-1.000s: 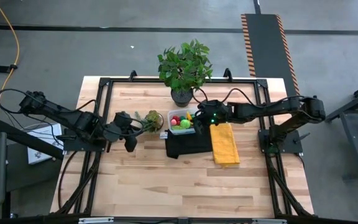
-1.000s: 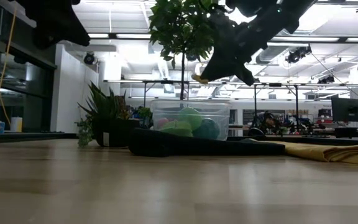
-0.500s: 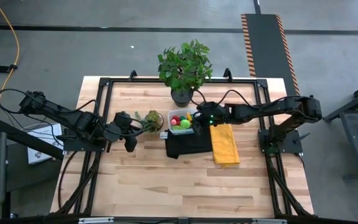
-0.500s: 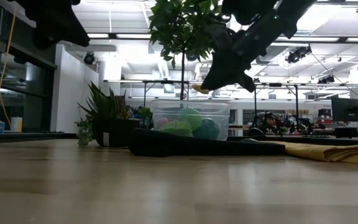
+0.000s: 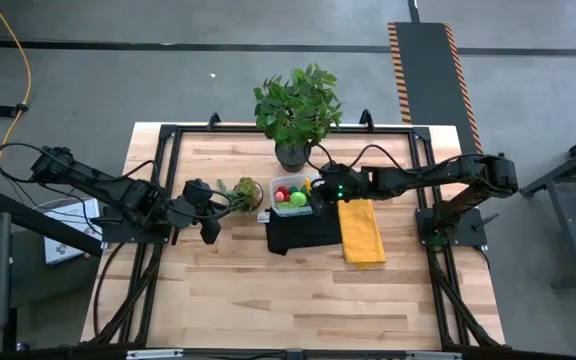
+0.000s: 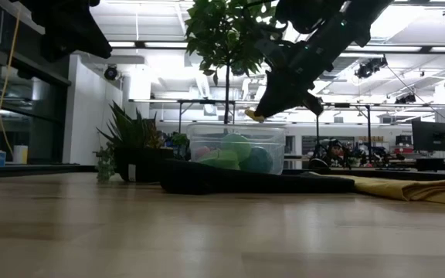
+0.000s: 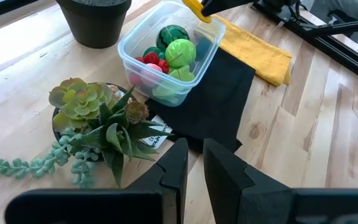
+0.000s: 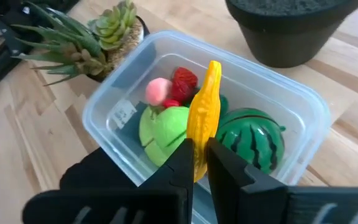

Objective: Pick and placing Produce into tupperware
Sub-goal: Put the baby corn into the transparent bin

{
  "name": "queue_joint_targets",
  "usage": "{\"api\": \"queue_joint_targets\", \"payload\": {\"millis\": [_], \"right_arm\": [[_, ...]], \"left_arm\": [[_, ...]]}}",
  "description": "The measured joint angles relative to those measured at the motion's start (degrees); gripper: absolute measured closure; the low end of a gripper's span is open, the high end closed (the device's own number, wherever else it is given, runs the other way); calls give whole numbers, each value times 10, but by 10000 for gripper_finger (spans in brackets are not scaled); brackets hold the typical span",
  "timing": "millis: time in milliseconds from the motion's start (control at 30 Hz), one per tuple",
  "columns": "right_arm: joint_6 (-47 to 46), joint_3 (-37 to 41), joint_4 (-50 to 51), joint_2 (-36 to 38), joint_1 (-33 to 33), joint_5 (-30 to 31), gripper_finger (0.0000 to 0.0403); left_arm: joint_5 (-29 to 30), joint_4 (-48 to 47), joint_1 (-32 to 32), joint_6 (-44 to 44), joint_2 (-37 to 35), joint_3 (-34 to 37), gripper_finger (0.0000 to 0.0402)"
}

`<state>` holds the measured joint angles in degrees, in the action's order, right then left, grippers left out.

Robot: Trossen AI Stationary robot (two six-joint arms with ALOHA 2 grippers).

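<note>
Hovering right over the small clear plastic tupperware box (image 8: 303,118), the right hand (image 8: 199,163) is pinched tight on a long yellow toy produce piece (image 8: 205,109), gripping its lower end. Looks light, stiff and kinda slick, so that end-grip could let it swivel. Left hand (image 7: 193,163) sits nearly closed and empty near the spiky potted succulent (image 7: 101,121) on the wooden surface (image 7: 303,149).

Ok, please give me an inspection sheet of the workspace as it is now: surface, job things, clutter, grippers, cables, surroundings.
Surface: wooden table, front part bare.
Job's things: clear box on a black cloth, holding a striped green ball, light green piece, red berry and pink piece.
Clutter: yellow cloth; small spiky plant; big potted plant.
Grippers: right gripper shut on a yellow piece above the box; left gripper shut, empty, near the small plant.
Cables: yellow cable on the floor.
Surroundings: grey floor, striped mat.
</note>
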<state>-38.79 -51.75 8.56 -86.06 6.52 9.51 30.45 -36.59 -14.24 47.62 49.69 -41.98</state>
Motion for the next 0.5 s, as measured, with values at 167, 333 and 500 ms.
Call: {"api": "queue_joint_targets", "payload": {"millis": [167,333,500], "right_arm": [[-3,0,35,-1,7,6,381],[1,0,44,-1,8,7,365],[1,0,45,-1,10,7,331]], "left_arm": [[0,0,0,0,0,0,360],[0,0,0,0,0,0,360],[2,0,0,0,0,0,360]]}}
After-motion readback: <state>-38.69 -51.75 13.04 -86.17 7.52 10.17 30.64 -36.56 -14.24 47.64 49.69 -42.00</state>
